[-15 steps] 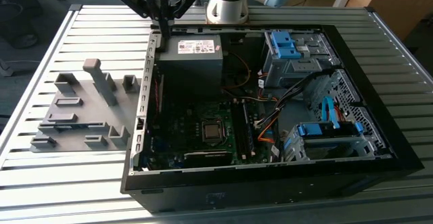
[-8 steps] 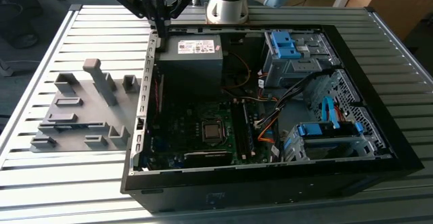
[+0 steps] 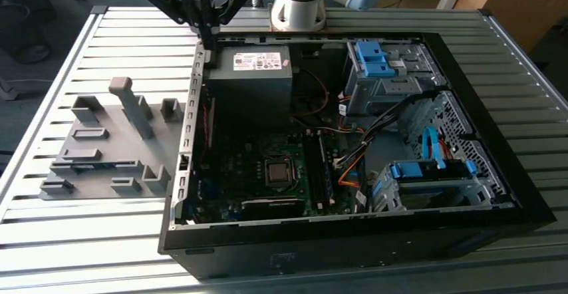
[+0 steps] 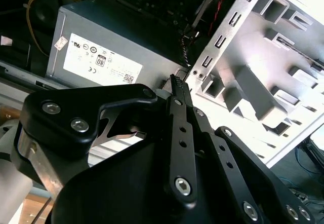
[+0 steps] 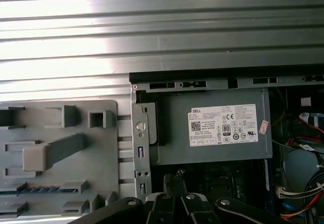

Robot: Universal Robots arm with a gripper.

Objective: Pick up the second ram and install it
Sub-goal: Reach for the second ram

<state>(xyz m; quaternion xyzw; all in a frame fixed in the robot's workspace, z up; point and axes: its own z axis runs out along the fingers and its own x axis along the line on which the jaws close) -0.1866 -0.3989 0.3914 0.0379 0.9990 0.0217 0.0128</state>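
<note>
Black tool (image 4: pixel 174 80), second ram (image 5: pixel 45 189) blue, edge-on

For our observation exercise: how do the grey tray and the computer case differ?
The grey tray is pale and low; the computer case is black and deep. The tray carries upright blocks; the case holds boards and cables. Both lie on the slatted table.

The grey metal power supply box (image 5: pixel 212 150) inside the open black computer case (image 3: pixel 373 244) carries a white rectangular label (image 5: pixel 223 125) on its upper face. On the label stand rows of small black print, a square code, a barcode and several round approval marks. A small pinkish sticker (image 5: pixel 263 127) sits at one edge of the label. None of the small print can be read with certainty.
</note>
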